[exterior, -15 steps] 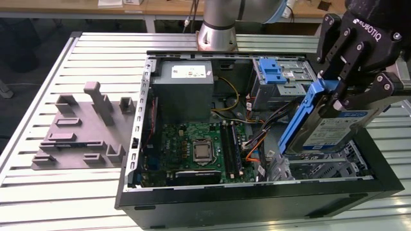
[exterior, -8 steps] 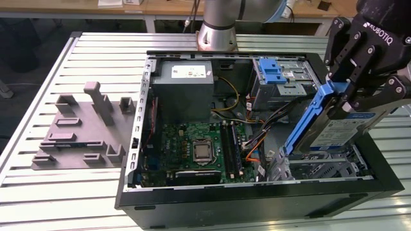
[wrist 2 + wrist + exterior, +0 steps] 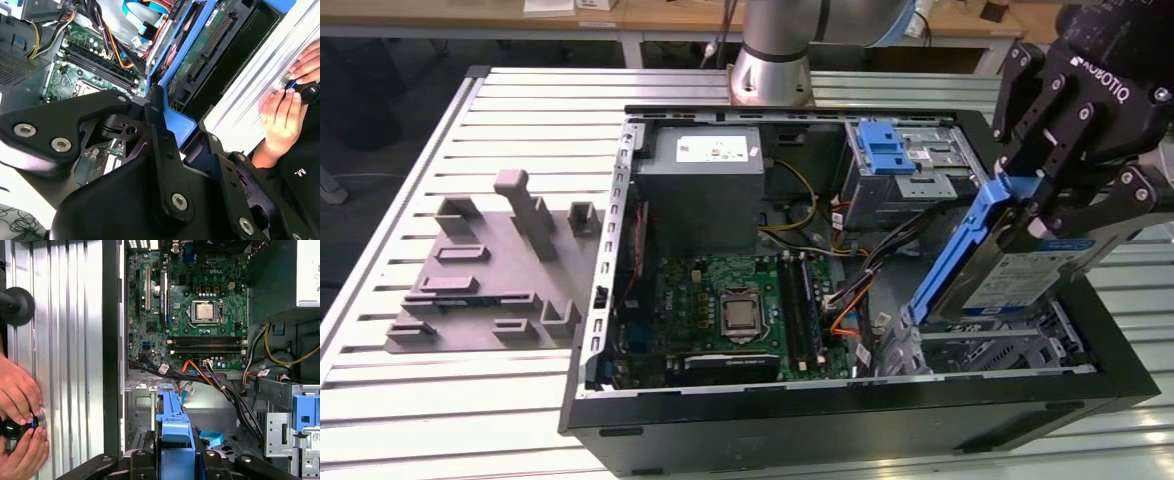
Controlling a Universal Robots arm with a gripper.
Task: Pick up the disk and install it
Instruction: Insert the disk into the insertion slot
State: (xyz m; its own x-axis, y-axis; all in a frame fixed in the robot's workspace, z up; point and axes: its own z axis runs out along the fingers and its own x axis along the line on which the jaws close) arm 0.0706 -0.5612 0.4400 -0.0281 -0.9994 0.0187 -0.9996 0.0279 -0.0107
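The gripper [image 3: 1070,205], at the upper right of the exterior view, is clenched on the disk [image 3: 1034,275], with its fingers pressing the disk's two broad faces. The disk is off the table [image 3: 454,400] and tilted, label face toward the exterior camera. One blue rail [image 3: 961,250] runs down its edge on the exterior view's left. Its lower end hangs at the metal cage [image 3: 1001,350] in the lower right corner of the open case [image 3: 854,410]; whether it touches the cage cannot be told.

Inside the case, the motherboard [image 3: 720,300] lies at centre. The grey power supply [image 3: 707,165] sits above it in the frame. A blue latch [image 3: 887,145] tops a second cage at upper centre right. A grey fixture [image 3: 487,270] stands on the table at the exterior view's left, right beside the case.

In the first wrist view the rail [image 3: 172,425] points into the case interior, with orange and black cables near it. Beside the case, a person's hands [image 3: 17,390] close round a small black knob [image 3: 10,427] on the slatted table.
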